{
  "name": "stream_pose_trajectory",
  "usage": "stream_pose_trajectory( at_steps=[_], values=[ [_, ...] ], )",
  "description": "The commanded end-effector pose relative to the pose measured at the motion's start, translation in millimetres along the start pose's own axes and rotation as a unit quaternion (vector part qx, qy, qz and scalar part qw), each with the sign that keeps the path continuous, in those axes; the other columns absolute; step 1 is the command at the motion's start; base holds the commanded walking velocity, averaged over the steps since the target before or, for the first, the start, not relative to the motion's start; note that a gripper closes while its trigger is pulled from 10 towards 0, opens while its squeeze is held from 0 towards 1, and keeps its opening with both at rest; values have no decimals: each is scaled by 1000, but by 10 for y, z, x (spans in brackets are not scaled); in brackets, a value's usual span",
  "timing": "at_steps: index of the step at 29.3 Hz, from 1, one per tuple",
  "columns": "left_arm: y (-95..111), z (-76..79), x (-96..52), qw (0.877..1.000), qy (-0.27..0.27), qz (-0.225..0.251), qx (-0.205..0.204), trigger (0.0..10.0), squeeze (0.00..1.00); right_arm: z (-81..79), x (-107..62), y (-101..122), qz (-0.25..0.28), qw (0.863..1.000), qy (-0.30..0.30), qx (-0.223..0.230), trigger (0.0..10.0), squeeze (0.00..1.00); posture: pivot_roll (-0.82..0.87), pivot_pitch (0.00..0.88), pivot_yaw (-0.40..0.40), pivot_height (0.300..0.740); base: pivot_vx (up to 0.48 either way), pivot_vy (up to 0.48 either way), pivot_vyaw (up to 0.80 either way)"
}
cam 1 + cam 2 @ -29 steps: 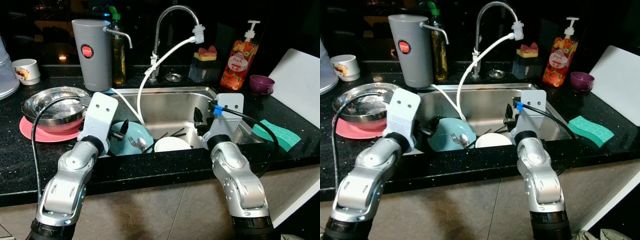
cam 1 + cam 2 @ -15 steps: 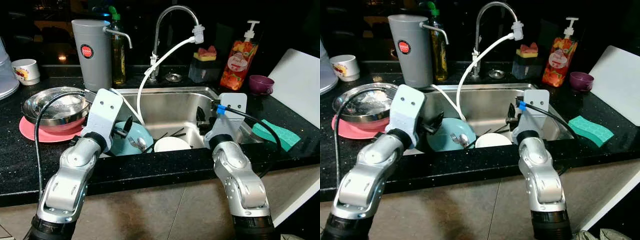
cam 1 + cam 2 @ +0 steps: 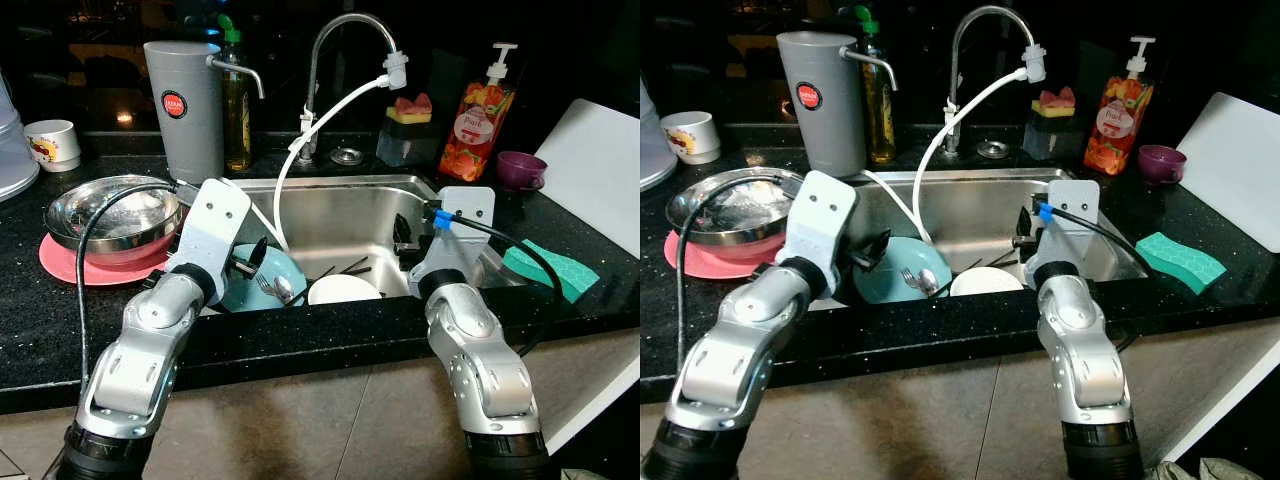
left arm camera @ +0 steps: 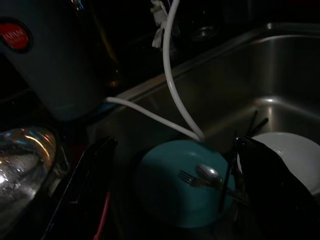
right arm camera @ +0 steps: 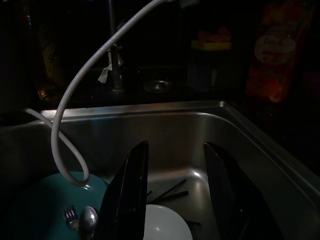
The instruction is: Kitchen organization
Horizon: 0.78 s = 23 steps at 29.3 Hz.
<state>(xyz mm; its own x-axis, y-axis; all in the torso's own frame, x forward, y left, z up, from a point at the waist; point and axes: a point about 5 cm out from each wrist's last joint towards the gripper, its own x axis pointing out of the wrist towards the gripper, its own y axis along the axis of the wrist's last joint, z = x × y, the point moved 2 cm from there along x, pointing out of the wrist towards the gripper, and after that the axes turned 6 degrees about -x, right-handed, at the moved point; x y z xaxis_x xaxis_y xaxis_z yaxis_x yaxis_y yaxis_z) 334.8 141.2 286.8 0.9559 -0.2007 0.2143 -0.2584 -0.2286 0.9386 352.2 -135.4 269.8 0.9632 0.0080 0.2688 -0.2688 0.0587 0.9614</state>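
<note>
- Left eye view: I have both arms reaching into the steel sink [image 3: 340, 190]. Left gripper [image 3: 250, 262] hangs over the teal plate [image 3: 262, 287]; right gripper [image 3: 402, 240] hangs beyond the white bowl [image 3: 342, 289], empty.
- Right eye view: same layout; green sponge [image 3: 1180, 261] lies on the counter well off to the right gripper's outer side.
- Left wrist view: fingers spread wide, holding nothing; teal plate lies between and below them, fork [image 4: 186, 177] and spoon [image 4: 209, 173] on it.
- Right wrist view: fingers [image 5: 127, 190] apart, empty; white bowl just below them, black chopsticks [image 5: 167, 192] beyond.
- Judgement: approach step, nothing lifted yet. Next I'd lower the left gripper onto the cutlery and close.
</note>
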Motion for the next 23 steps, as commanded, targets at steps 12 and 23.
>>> stream_pose_trajectory(
  at_steps=[12, 23],
  values=[
    [6, 65, 24, 1000, -7, 7, 12, 10000, 0, -25, -13, -6, 0, 1000, 4, -4, 10000, 0, 93, 83, -82, 740, 0, 0, 0],
    [170, -346, 0, 992, -38, 2, 122, 10000, 0, -7, 5, -14, 0, 1000, 1, -6, 10000, 0, 125, 75, -81, 740, 0, 0, 0]
  ],
)
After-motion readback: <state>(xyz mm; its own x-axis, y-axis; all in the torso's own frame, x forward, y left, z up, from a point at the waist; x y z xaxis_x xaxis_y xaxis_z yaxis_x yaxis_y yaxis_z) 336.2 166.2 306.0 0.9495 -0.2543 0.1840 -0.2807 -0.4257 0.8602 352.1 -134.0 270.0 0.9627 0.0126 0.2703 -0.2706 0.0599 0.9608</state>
